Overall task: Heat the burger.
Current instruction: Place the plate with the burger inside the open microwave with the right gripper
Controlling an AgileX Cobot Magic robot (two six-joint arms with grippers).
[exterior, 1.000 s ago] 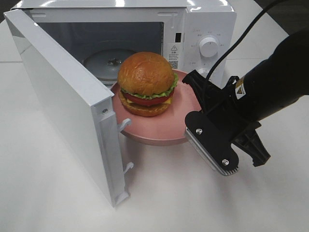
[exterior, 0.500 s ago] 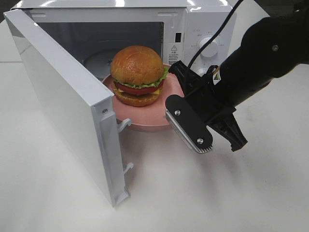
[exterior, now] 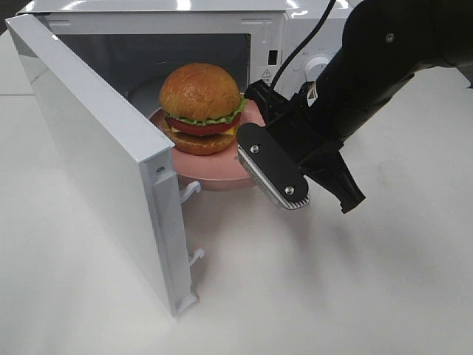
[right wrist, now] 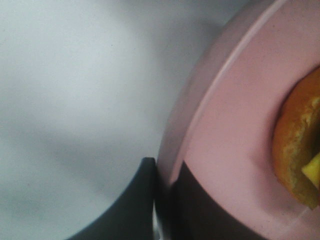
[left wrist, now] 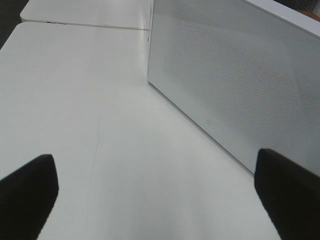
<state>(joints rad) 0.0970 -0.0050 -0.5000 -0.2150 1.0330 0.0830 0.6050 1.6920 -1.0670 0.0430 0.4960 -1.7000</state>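
Tabletop (exterior: 310, 296), plain white, carries a white microwave (exterior: 318, 44) at 12 o'clock in the high view, its door (exterior: 96, 163) swung out toward 8 o'clock. The burger (exterior: 201, 107) sits on a pink plate (exterior: 214, 166) in the oven's mouth, at 11 o'clock from centre. The right gripper (right wrist: 165, 172) reaches in from 2 o'clock. Its tips are hidden from above, and only its wrist view shows them clamped on the plate's rim. The left gripper (left wrist: 160, 185) appears only in its own wrist view, fingers (left wrist: 25, 190) spread wide, facing the door's outer face.
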